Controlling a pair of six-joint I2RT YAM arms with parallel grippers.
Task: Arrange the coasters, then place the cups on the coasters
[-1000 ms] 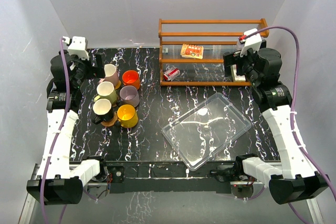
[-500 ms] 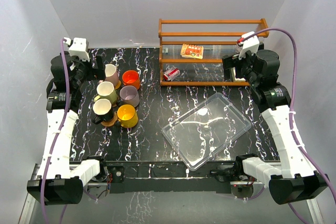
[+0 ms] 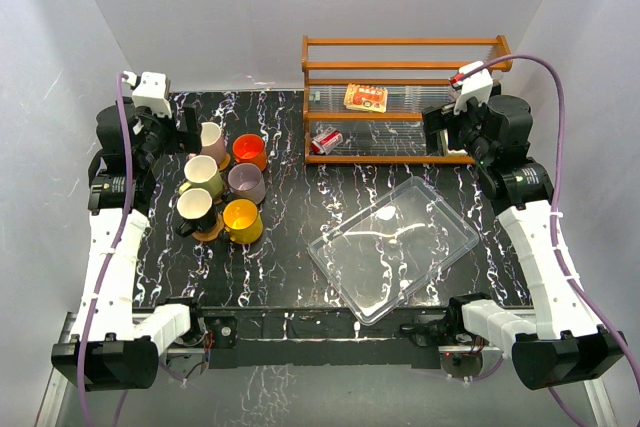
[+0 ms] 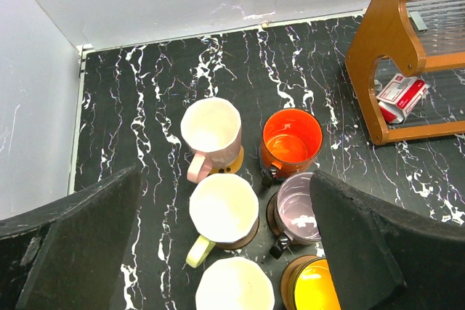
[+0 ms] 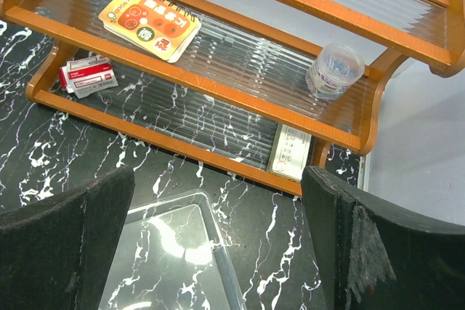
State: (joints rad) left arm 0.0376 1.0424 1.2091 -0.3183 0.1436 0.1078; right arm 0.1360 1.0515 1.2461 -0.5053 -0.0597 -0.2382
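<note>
Six cups stand in two rows at the table's left, most on coasters: pale pink [image 3: 210, 137], orange-red [image 3: 250, 151], olive-cream [image 3: 204, 174], mauve [image 3: 246, 183], black with white inside [image 3: 196, 209] and yellow [image 3: 242, 220]. The left wrist view shows an orange-brown coaster [image 4: 234, 162] under the pink cup [image 4: 211, 127] and brown coasters [image 4: 251, 237] under the olive-cream, mauve and yellow ones. My left gripper [image 3: 180, 127] hovers open above the cups [image 4: 225, 179], holding nothing. My right gripper [image 3: 440, 127] is open and empty near the rack [image 5: 218, 179].
A clear plastic tray [image 3: 330, 267] lies right of centre, its corner below my right gripper [image 5: 218, 252]. A wooden rack [image 3: 400, 67] stands at the back right with a booklet [image 5: 149, 19], a red-white box [image 5: 87, 78] and a small clear pot [image 5: 334, 70].
The right wrist has shifted slightly. The cups, the tray and the left arm stay where they were.
</note>
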